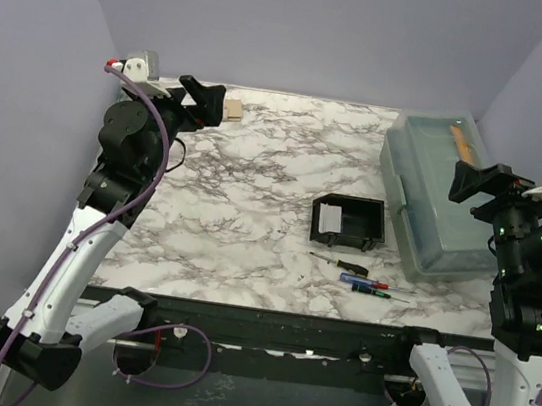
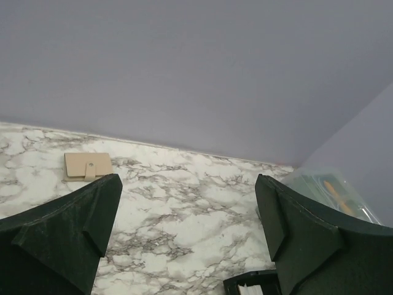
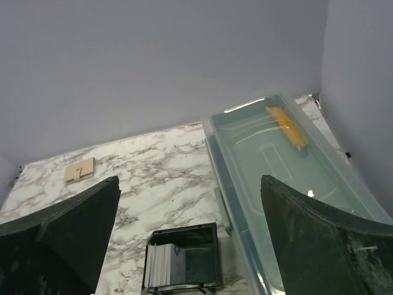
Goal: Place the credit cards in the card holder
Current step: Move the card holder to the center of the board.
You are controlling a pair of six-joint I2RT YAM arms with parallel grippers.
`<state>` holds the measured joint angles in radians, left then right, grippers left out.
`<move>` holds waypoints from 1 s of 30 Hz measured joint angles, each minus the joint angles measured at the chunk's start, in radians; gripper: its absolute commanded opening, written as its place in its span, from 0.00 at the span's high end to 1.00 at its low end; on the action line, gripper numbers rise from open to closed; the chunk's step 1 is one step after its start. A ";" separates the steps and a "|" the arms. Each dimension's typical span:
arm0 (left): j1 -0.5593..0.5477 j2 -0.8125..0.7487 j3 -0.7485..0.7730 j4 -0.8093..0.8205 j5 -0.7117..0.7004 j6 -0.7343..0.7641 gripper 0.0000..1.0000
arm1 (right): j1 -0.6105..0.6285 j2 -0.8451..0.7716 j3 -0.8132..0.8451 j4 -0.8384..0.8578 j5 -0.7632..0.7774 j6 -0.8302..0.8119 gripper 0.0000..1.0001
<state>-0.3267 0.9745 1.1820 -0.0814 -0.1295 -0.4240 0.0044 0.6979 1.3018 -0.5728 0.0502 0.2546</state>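
One flat tan card (image 1: 233, 109) holder lies at 11 o'clock on the marbled surface (image 1: 254, 180), near the left pincer (image 2: 188, 184), spread apart. One black low-walled plastic holder (image 1: 347, 221) sits right of centre, three slim screwdrivers (image 1: 351, 279) at its 5 o'clock. One translucent lidded bin (image 1: 433, 201) fills 3 o'clock by the right pincer (image 3: 190, 181), likewise apart.

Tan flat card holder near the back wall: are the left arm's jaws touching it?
Apart. The right wrist view shows the tan flat rectangular card holder lying alone, bare marble all round it; the left gripper is open and empty.
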 measured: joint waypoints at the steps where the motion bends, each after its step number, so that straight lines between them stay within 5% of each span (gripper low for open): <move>1: 0.000 0.005 0.001 0.004 0.002 0.002 0.01 | 0.000 0.003 0.000 -0.001 -0.004 0.001 0.00; 8: 0.057 0.187 0.053 -0.016 0.042 -0.025 0.01 | 0.000 0.075 0.006 -0.001 -0.064 0.008 0.00; 15: 0.332 0.489 0.083 -0.016 0.280 -0.236 0.01 | 0.000 0.190 0.002 -0.008 -0.155 0.016 0.00; 22: 0.486 0.891 0.117 0.198 0.546 -0.519 0.01 | 0.000 0.201 -0.007 -0.010 -0.211 0.023 0.00; 30: 0.509 1.277 0.360 0.361 0.625 -0.666 0.21 | 0.000 0.192 -0.011 -0.021 -0.231 0.046 0.00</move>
<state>0.1818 2.2517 1.5421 0.2794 0.4957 -1.0901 0.0044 0.8902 1.2907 -0.5934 -0.1810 0.3004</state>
